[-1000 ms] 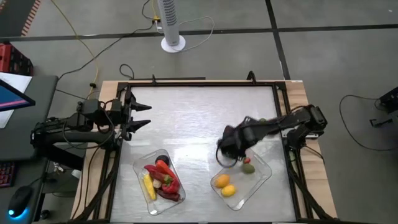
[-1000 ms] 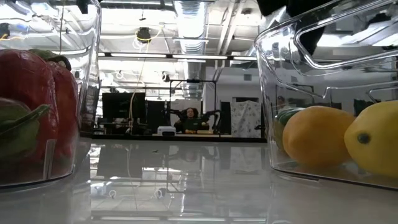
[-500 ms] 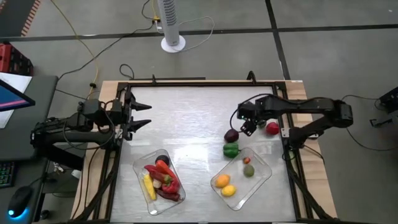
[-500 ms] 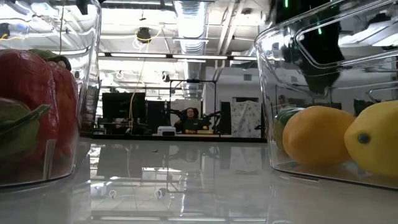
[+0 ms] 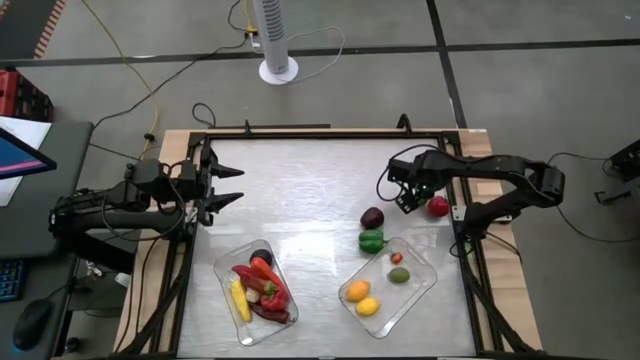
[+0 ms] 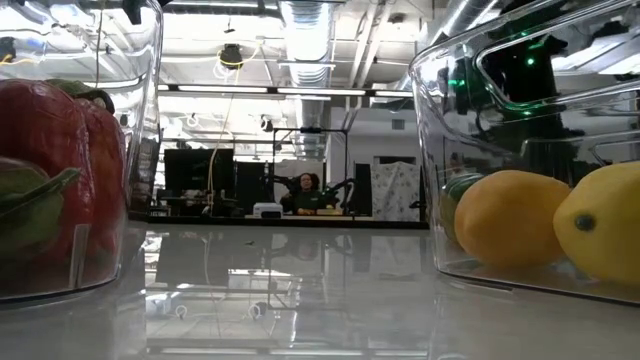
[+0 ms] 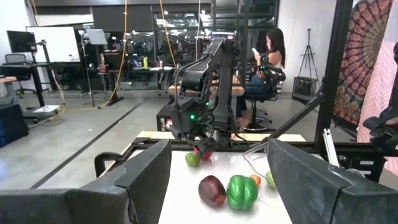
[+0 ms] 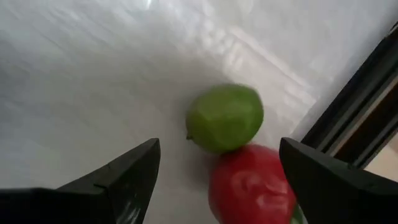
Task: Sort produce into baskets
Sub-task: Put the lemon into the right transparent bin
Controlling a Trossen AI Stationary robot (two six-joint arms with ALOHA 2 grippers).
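Observation:
My right gripper (image 5: 410, 196) hangs open over the table's far right, fingers pointing down. A green round fruit (image 8: 225, 118) and a red fruit (image 8: 252, 186) lie on the table below it, between its fingers (image 8: 127, 171) and apart from them. A dark purple piece (image 5: 372, 217) and a green pepper (image 5: 371, 240) rest on the table nearer the middle. The left basket (image 5: 232, 320) holds red chillies and yellow corn. The right basket (image 5: 422, 262) holds orange, yellow and green pieces. My left gripper (image 5: 228, 186) waits open at the left edge.
A black frame rail (image 5: 455, 180) runs along the table's right edge close to the red fruit (image 5: 438, 207). Bare tabletop (image 5: 300, 190) lies between the two arms. In the low view the two baskets' clear walls (image 6: 430, 150) fill the sides. A person sits in the room beyond.
My right gripper has swung from above the right basket's far corner toward the table's far right edge, and now hangs over the red and green fruits. The purple piece and green pepper, hidden under the arm before, now show.

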